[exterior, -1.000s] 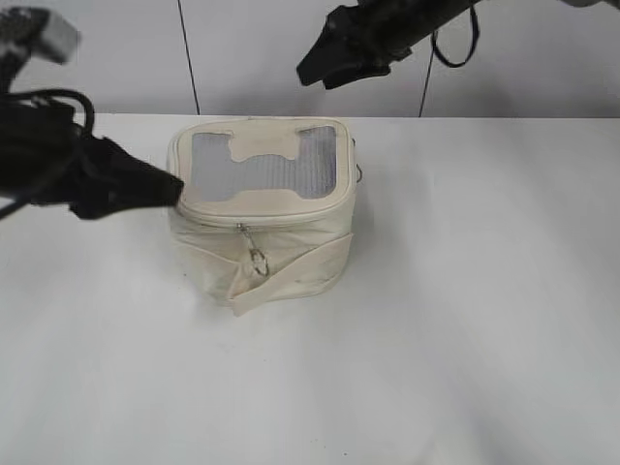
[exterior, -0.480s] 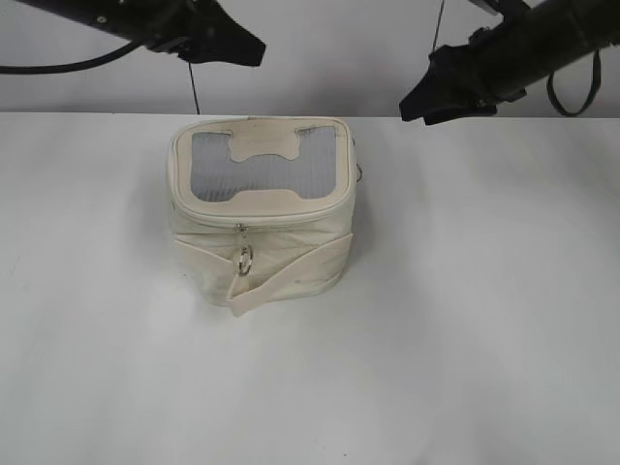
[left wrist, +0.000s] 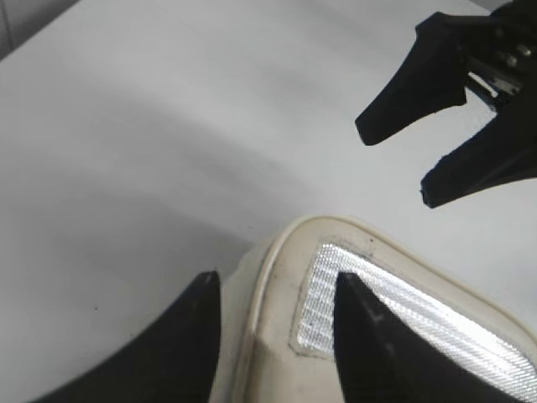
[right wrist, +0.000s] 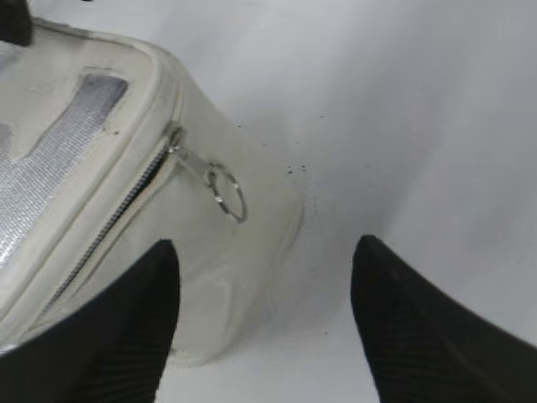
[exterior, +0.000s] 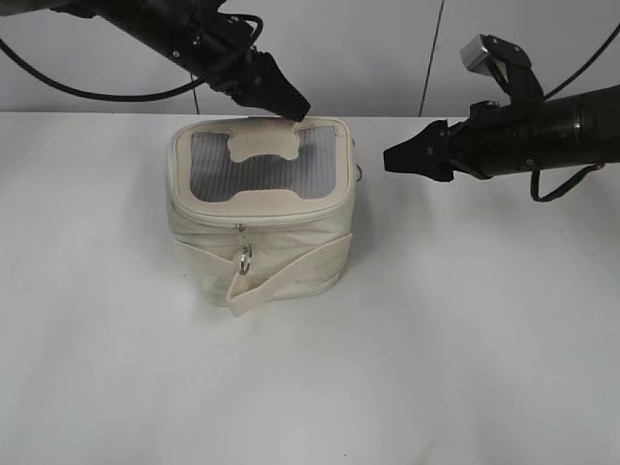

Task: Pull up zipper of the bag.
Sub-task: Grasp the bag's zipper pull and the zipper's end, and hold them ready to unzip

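Both hands are hanging with fingers apart: the left hand is reaching down over the back lid edge of the boxy cream-white fabric bag, which is sitting on the white bench; the right hand is pointing level at its right side, near the cream zipper track and silver ring pull.

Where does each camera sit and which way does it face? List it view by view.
Exterior: in front of the table, slanting down at the boxy cream-white fabric bag; both black arms show.
Left wrist: above the bag's back corner, looking down past the open left tool; the right tool shows beyond.
Right wrist: beside the bag, facing its side with the round silver ring pull, between the open right tool fingers.
Shared: all show the bag's grey window panel.
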`<state>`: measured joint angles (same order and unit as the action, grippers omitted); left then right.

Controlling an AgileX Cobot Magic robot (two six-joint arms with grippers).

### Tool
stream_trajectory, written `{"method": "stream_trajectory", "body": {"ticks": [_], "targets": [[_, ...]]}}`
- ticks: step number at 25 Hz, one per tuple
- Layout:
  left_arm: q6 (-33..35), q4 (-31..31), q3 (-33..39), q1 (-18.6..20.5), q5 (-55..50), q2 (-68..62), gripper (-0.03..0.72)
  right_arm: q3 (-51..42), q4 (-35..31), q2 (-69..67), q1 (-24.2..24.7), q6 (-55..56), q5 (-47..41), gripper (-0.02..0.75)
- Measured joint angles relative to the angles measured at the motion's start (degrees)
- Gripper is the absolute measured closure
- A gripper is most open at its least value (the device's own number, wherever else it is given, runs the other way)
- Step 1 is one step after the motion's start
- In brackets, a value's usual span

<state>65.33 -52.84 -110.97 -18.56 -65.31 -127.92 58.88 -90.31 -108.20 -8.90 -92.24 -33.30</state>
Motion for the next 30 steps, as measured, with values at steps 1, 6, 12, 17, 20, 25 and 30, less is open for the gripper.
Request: {"method": "stream_trajectory", "body": {"ticks": [1, 6, 12, 17, 20, 25, 30], "targets": [[-0.6, 0.8, -0.7, 0.0, -0.7, -0.6, 0.346, 0.0, -0.6, -0.4, 0.0, -0.8, -0.4, 0.216], [-2.2, 4.9, -1.6, 0.0, -1.6, -1.9, 0.346, 0.0, -2.8, -0.9, 0.0, -5.0, -0.9, 0.207], [-3.2, 5.0, -1.7, 0.0, -1.8, -3.0, 0.571, 0.0, -3.5, -1.1, -0.8, -9.6, -0.9, 0.205], [-3.4, 5.6, -2.3, 0.0, -2.1, -3.2, 0.641, 0.1, -4.4, -3.7, -1.8, -14.4, -0.8, 0.205], [-3.5, 5.7, -2.4, 0.0, -2.2, -3.3, 0.641, 0.1, -6.7, -5.8, -1.9, -17.9, -0.6, 0.205], [-3.7, 5.8, -2.5, 0.0, -2.3, -3.3, 0.641, 0.8, -10.8, -8.4, -1.9, -23.0, -0.6, 0.205], [-3.9, 5.9, -2.5, 0.0, -2.5, -3.3, 0.641, 2.3, -11.7, -10.4, -1.9, -24.3, -1.5, 0.205]]}}
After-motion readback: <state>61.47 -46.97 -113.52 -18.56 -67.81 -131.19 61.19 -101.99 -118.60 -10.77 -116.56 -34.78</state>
